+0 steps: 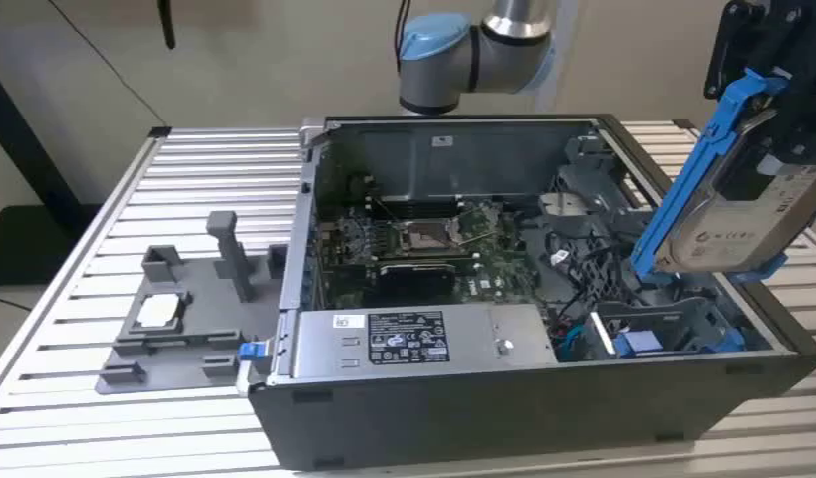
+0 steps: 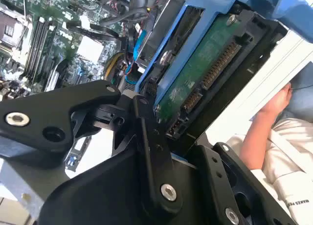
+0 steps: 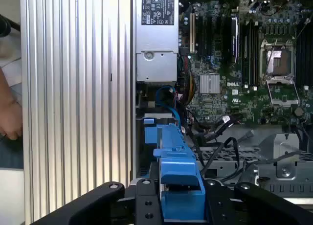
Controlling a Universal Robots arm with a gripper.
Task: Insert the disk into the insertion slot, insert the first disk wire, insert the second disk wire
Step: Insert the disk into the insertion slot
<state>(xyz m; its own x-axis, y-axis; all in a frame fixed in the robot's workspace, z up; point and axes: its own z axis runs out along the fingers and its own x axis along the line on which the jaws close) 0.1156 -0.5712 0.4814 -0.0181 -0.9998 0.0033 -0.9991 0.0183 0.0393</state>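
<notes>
Silver-grey disk (image 1: 760, 214), blue carrier (image 1: 700, 169); green motherboard (image 1: 434, 244); ribbed silver table (image 1: 208, 164).

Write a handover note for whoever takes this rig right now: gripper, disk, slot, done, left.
The gripper is shut on the disk, holding it tilted in its blue carrier above the open computer case, at the exterior view's right.
The insertion slot sits in the case's near corner below the disk; the disk is not in it.
Done: the disk is in the grasp, clear of the case.
Left: disk into the slot, and both wires. The disk's connectors are bare in the second wrist view.
Note: a person's arm is close beside the rig.
</notes>
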